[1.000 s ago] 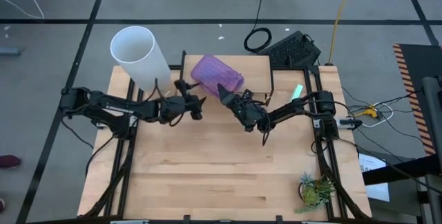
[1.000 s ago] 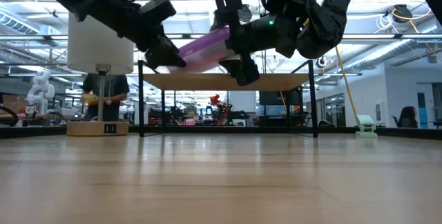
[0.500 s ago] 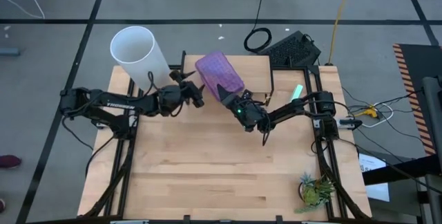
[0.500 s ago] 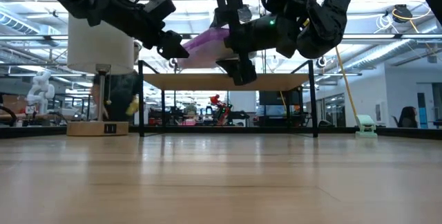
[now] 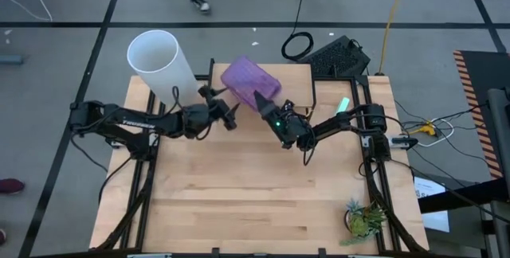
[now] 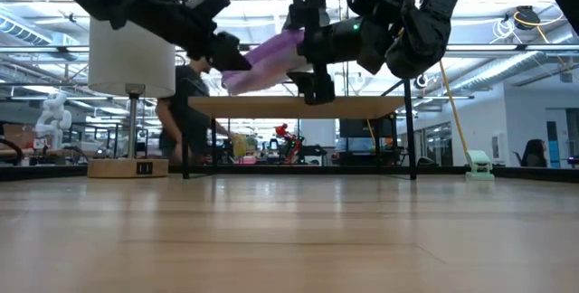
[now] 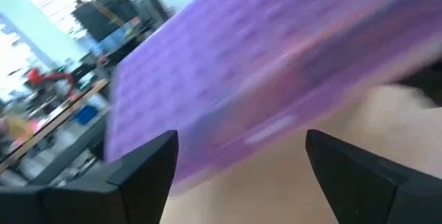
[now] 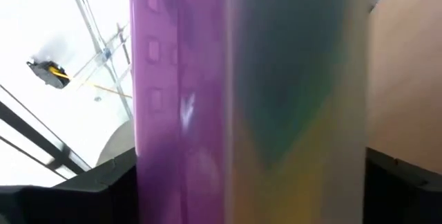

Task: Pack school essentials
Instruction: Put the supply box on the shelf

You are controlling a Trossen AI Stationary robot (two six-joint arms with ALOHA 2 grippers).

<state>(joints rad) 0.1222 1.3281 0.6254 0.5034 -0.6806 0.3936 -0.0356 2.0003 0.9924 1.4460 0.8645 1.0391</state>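
Note:
A clear plastic case with a purple lid (image 5: pixel 249 82) hangs in the air over the table's far middle; in the low view the case (image 6: pixel 262 61) is tilted. Through its clear side (image 8: pixel 297 113) yellow and green contents show as a blur. My right gripper (image 5: pixel 268 108) is shut on the case's right end. At the case's left end, my left gripper (image 5: pixel 225 111) stands open, its fingers (image 7: pixel 141 165) wide apart and the purple lid (image 7: pixel 276 65) just ahead of them. My right gripper pinches the case across its thickness, one finger on the purple lid (image 8: pixel 155 162) and one on the clear side. It comes level from the table's right, at the case's right end (image 6: pixel 297 53). The case is lifted clear and tilted. Whether my left gripper touches the case, I cannot tell.
A tall white cylinder (image 5: pixel 159 63) stands on a wooden base at the far left. A low wooden shelf (image 6: pixel 298 105) runs along the far edge. A small potted plant (image 5: pixel 362 218) sits at the near right corner. A person (image 6: pixel 185 121) walks behind the table.
My right gripper has risen a little and gone toward the far edge with the case, which has turned slightly. My left gripper has moved up and toward the far edge, alongside the case's left end.

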